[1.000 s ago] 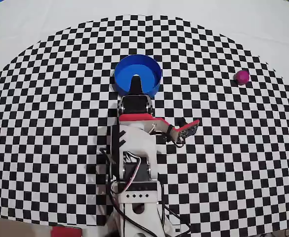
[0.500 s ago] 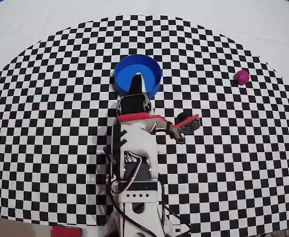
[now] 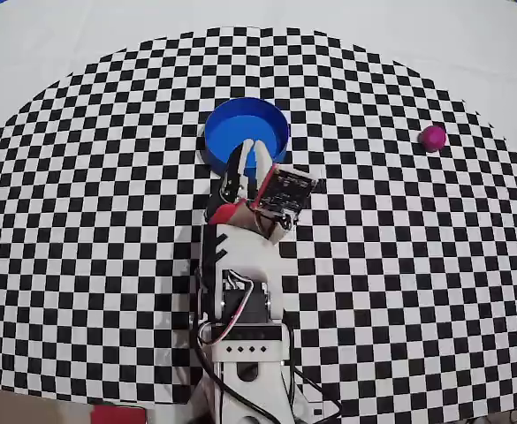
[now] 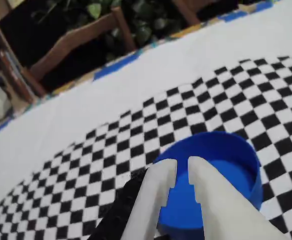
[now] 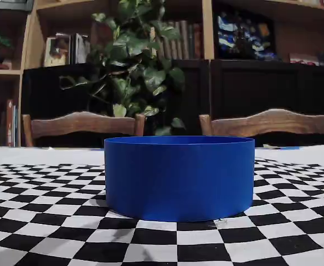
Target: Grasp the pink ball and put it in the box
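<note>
A round blue box [image 3: 240,128] sits near the middle of a black-and-white checkered mat [image 3: 81,230], seen from overhead, with the robot arm [image 3: 240,291] stretched up toward it from the mat's lower edge. The gripper [image 3: 243,159] hangs over the box's near rim, its two white fingers [image 3: 265,157] pointing into the blue interior. In the wrist view the gripper [image 4: 181,165] shows the fingers [image 4: 158,192] side by side with only a thin slit between the tips and nothing held; they are drawn nearly together. The box [image 4: 230,155] fills the lower right of that view, its inside bare blue where it can be seen.

The pink ball [image 3: 433,137] lies well apart from the box, far off to the box's right in the overhead view, close to the mat's curved edge where the plain white tablecloth [image 3: 64,53] begins. Only open checkered mat lies between the box and the ball; the arm's body stands below the box, not on that line.

From the low fixed view, the box [image 5: 178,177] stands upright on the checkers, its wall hiding whatever lies behind it on the table. Beyond the box are two wooden chair backs [image 5: 81,124], a leafy plant [image 5: 137,61] and dark bookshelves [image 5: 245,39]. Neither the ball nor the gripper can be made out there.
</note>
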Available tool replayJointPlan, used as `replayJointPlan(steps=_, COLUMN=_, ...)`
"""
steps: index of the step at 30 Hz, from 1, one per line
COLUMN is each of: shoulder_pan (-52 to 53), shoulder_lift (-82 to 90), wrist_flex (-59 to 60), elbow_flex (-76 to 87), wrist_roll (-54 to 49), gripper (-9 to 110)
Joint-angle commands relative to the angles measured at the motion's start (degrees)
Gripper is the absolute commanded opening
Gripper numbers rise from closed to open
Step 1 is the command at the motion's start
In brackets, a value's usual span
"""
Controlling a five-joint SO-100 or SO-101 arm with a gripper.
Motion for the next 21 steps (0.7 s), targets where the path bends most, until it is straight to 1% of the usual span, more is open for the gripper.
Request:
replayJointPlan(steps=1, shoulder_pan=0.4, shoulder_lift=-0.3, wrist_flex=-0.7, elbow_flex=0.4, wrist_roll=-7.0, gripper=0)
replayJointPlan(steps=6, shoulder_pan=0.4, shoulder_lift=-0.1, wrist_flex=-0.7, elbow_flex=0.4, wrist_roll=-15.1, gripper=0)
replayJointPlan(steps=9, shoulder_pan=0.3, shoulder_lift=-0.1, wrist_flex=-0.7, elbow_flex=0.4, wrist_roll=-17.9, gripper=1)
replayJointPlan(steps=18, shoulder_pan=0.1, shoulder_lift=0.0, wrist_flex=-1.5, elbow_flex=0.4, wrist_roll=-18.9, gripper=1)
replayJointPlan(steps=21, shoulder_pan=0.1, shoulder_lift=-0.1, wrist_flex=-1.5, elbow_flex=0.4, wrist_roll=-18.9, gripper=9)
